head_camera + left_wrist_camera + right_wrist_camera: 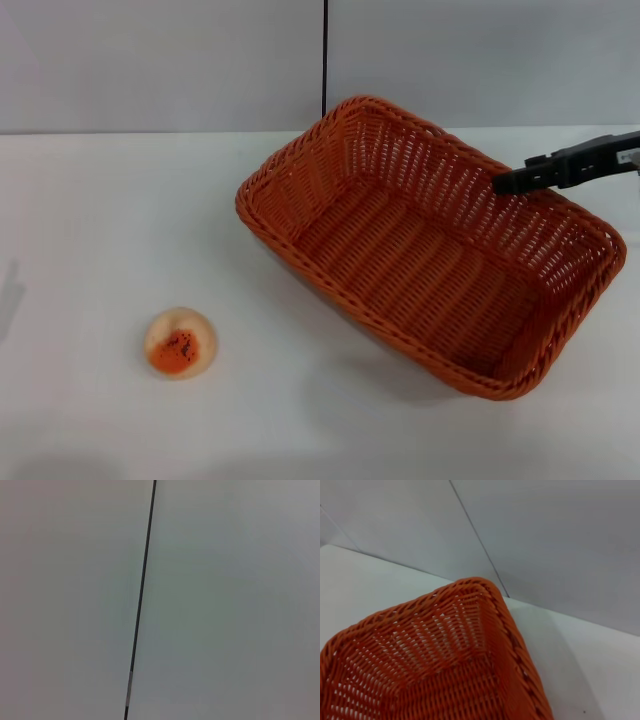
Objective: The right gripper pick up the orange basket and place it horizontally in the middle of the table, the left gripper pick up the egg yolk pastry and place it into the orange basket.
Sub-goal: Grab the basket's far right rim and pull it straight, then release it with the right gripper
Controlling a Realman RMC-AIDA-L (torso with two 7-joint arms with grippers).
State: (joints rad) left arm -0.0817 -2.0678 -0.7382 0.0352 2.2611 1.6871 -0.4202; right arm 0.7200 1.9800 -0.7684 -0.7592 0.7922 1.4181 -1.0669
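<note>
The orange basket (pixel 420 250) lies at an angle across the right half of the white table (pixel 90 220), one corner pointing to the back. A shadow under its near side suggests it is held slightly off the tabletop. My right gripper (pixel 512 183) comes in from the right edge and is shut on the basket's far long rim. The right wrist view shows the basket's far corner (pixel 465 630) from inside. The egg yolk pastry (pixel 180 343), pale with an orange top patch, sits alone at the front left. My left gripper is out of view; its wrist view shows only wall.
A grey wall with a dark vertical seam (pixel 325 60) stands behind the table's back edge. The same seam (pixel 142 590) crosses the left wrist view. Bare white tabletop lies between the pastry and the basket.
</note>
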